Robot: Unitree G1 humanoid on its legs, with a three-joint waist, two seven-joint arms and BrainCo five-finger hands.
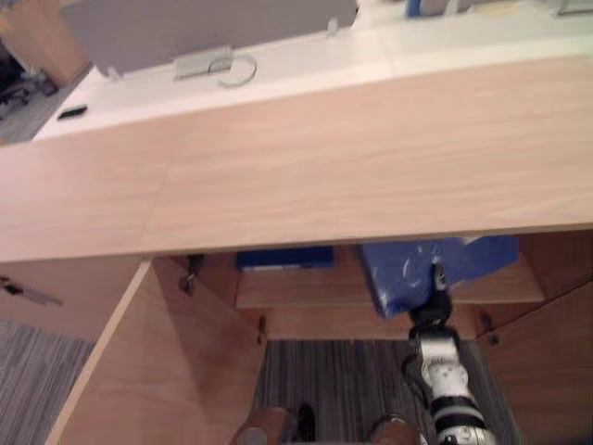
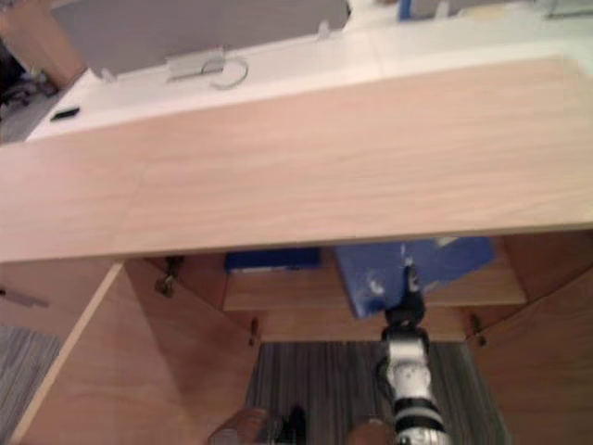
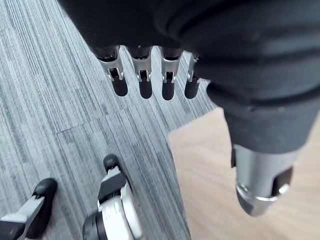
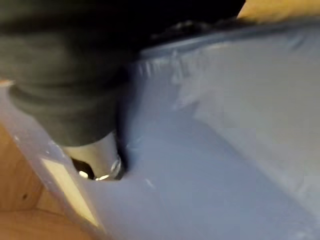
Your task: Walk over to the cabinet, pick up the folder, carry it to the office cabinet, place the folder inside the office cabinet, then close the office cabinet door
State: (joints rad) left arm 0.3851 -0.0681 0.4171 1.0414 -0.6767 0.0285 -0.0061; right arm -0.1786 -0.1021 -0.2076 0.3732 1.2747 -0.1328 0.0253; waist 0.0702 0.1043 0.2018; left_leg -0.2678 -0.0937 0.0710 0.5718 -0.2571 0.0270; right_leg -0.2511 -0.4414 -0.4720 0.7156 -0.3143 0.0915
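Folder (image 1: 468, 260) overhangs the shelf (image 1: 296, 287) at five o'clock, gripped by our right robot hand (image 1: 434, 289). Early release could drop it.

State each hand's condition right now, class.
Left hand: open, holding nothing, above the floor.
Right hand: closed on the blue folder, thumb pressed on it.

A white desk (image 1: 306, 65) is running across the far side, and a grey panel (image 1: 204, 28) is standing along its back edge. A metal bracket (image 1: 202, 64) is sitting at the panel's foot, with a thin wire loop (image 1: 255, 69) lying just beside it. A small black object (image 1: 71, 112) is lying near the desk's left end. Grey striped carpet (image 1: 324, 380) is covering the floor.
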